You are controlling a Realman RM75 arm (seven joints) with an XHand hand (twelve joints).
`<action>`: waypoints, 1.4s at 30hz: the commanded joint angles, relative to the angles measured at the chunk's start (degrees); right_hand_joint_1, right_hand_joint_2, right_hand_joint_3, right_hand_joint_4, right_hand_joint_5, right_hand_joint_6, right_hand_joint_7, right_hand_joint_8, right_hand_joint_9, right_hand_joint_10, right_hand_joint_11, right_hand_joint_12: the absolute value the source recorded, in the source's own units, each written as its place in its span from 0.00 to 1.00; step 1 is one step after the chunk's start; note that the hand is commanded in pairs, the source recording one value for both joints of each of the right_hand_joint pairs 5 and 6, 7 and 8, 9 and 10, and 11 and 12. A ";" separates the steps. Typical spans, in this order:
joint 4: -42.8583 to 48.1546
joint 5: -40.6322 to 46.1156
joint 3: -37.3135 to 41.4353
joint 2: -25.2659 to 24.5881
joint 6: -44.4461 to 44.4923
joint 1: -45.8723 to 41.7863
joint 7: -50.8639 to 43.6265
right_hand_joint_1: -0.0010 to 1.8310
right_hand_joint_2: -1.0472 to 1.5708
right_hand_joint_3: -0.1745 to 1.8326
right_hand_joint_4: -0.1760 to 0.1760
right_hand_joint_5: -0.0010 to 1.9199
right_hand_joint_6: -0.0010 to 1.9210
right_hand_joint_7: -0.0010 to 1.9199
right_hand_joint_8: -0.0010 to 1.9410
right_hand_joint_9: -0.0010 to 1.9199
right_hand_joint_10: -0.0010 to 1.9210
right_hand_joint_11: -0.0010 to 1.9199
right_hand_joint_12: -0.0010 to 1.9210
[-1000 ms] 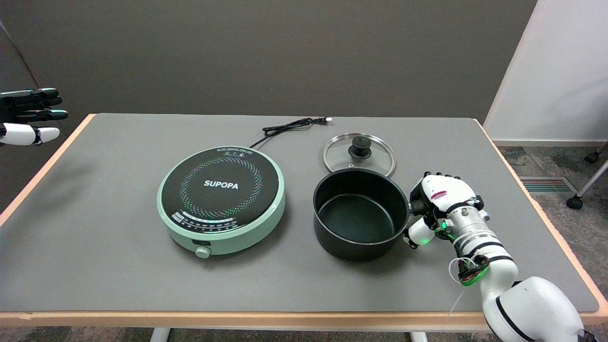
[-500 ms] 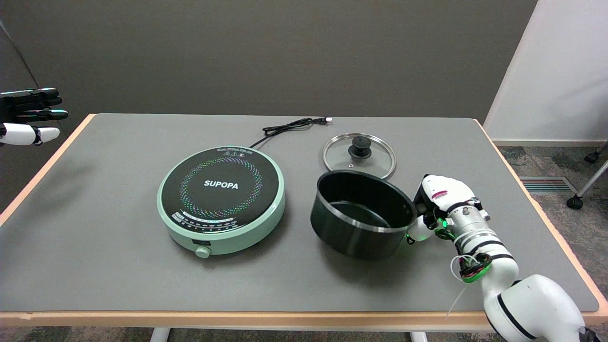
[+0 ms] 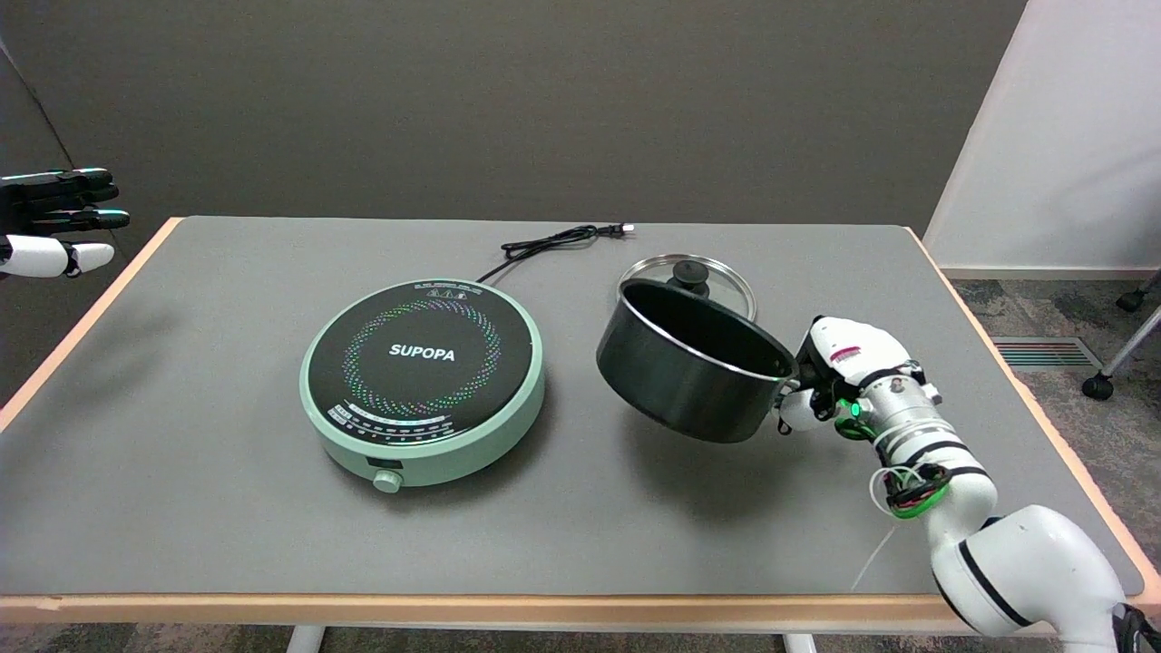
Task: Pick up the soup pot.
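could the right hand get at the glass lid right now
Probably not. The right hand is occupied gripping the soup pot by its right side, and the tilted, lifted pot hangs in front of the glass lid, covering part of it. It would need to put the pot down first.

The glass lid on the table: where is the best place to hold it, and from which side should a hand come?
Grip the black knob at the centre of the glass lid, coming from above: the lid lies flat, knob up, partly behind the lifted soup pot.
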 commanded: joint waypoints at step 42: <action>-7.30 -5.57 -7.17 12.60 -26.31 26.05 -1.65 0.54 0.84 0.52 0.35 0.97 0.97 0.97 0.96 0.97 0.97 0.97 0.97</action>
